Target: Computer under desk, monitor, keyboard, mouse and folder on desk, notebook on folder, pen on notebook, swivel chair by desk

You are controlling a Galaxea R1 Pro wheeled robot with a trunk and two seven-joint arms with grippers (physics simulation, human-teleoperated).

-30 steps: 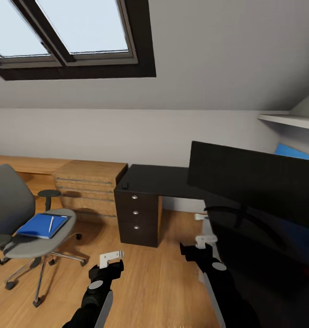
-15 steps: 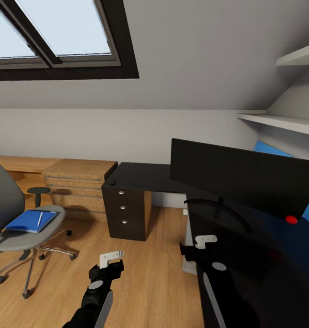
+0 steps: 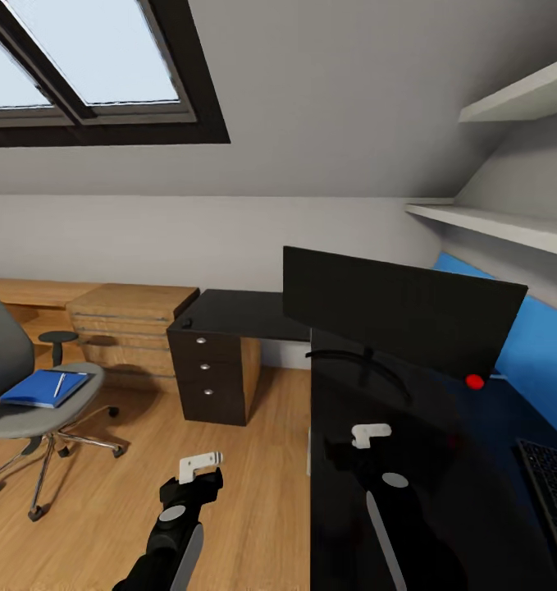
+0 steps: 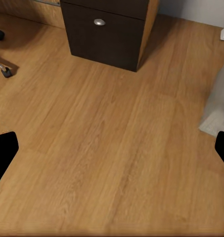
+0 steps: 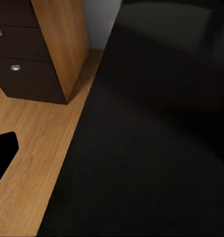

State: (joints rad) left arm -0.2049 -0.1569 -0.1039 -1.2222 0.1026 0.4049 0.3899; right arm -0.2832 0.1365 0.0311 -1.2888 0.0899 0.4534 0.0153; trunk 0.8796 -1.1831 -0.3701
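From the head camera, the monitor stands upright on the glossy black desk, its curved stand planted on the top. A corner of the keyboard lies on the desk at the near right, well apart from the monitor. A tiny dark lump that may be the mouse sits on the far end of the desk above the drawer unit. Off to the left, the swivel chair stands well apart from the desk, with the blue folder flat on its seat and the pen lying on the folder. The left gripper hangs over the wooden floor; the right gripper hovers over the desk top.

The left wrist camera looks down on bare floor, and its two dark fingertips sit far apart, so these jaws are spread and empty.

In the right wrist camera one fingertip shows at the edge over the floor beside the desk; the other blends into the black top, so I cannot tell how this gripper stands.

The folder is probably light, thin and a little floppy, lying flush on soft upholstery. An overhanging edge looks like the best place to pinch it, keeping it level so the loose, rolling pen does not slide off.
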